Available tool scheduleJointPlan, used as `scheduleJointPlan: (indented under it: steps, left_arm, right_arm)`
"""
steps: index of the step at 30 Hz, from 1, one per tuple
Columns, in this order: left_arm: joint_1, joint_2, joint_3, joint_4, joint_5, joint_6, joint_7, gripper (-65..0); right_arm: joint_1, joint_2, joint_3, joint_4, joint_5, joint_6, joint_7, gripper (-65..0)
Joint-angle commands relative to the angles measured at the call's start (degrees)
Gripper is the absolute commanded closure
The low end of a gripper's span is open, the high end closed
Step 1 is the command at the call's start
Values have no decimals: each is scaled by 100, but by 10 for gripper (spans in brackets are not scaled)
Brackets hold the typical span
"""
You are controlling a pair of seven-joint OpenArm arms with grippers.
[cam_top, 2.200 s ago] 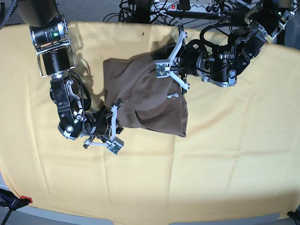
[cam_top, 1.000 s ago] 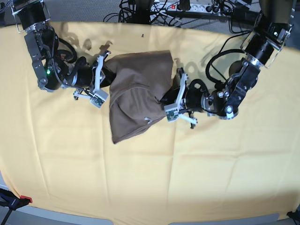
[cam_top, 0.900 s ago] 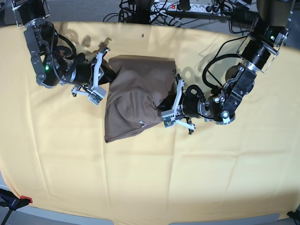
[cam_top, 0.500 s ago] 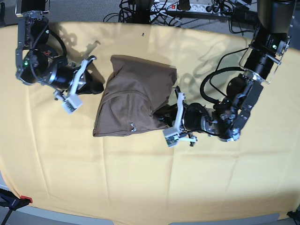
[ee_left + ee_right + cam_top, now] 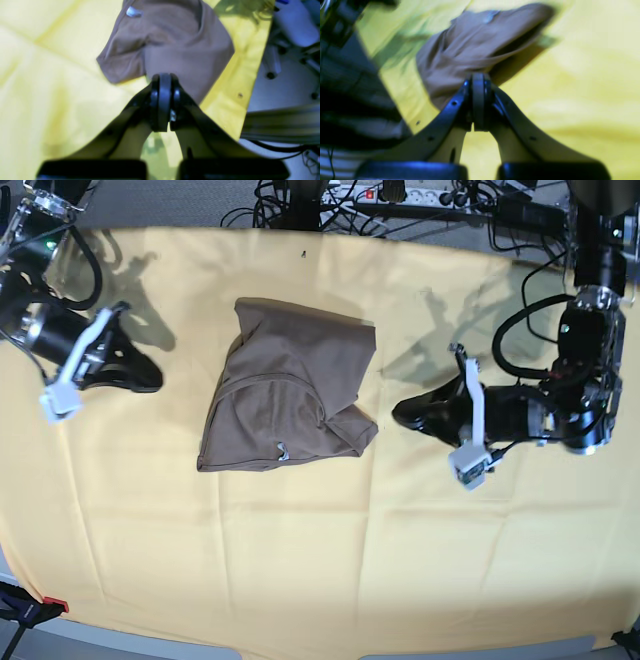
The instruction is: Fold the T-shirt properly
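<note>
The taupe T-shirt [image 5: 290,380] lies as a folded, slightly rumpled bundle in the middle of the yellow cloth [image 5: 300,560], with a small pale tag [image 5: 283,448] at its near edge. My left gripper [image 5: 398,412] is shut and empty, a short way to the right of the shirt's lower right corner. My right gripper [image 5: 155,380] is shut and empty too, well off to the shirt's left. In the left wrist view the left gripper [image 5: 161,77] points at the T-shirt [image 5: 175,37]. The right wrist view is blurred; there the right gripper [image 5: 477,76] faces the T-shirt [image 5: 470,47].
Cables and a power strip [image 5: 400,195] run along the table's far edge. A red clamp [image 5: 50,607] sits at the near left corner. The yellow cloth covers nearly the whole table.
Both grippers have come off the T-shirt and drawn outward, the right arm far left and the left arm to the right. The shirt has settled flat on the cloth.
</note>
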Motion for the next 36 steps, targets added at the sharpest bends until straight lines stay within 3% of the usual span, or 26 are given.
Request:
scheduleJointPlan:
  steps: [1,6,14,22,26,28,31,36]
  left_arm:
    - [70,-138,-208,223,-164,-30,-105,0]
    - [1001,-413,-1235,859,-516,-30,125,0]
    - [2717,-409,-3252,1810,-1502,149,981,0]
    - [4621,-363,-5211,2787,-1537,332,981,0]
    - [5525,-175,-5661,2957,-1537,328,981,0]
    - [5943,-37,-5678,2955,-1537,321,981,0]
    - [6583,179,-5678,2955,-1537,20,981,0]
    - [7444,509,-5663,2951,-1537,-13,981,0]
  right_arm:
    - [-111,98,173,181,191,-1,86,0]
    - [-1075,94,844,763,191,-1,86,0]
    - [-2868,-129,2201,1521,191,-1,86,0]
    - [-4074,-557,3112,1604,191,-1,86,0]
    - [-4568,-608,3115,1602,191,-1,86,0]
    - [-4769,-605,3112,1602,191,-1,86,0]
    - [-5093,-605,3112,1600,191,-1,86,0]
    - [-5646,-601,3034,1600,191,-1,86,0]
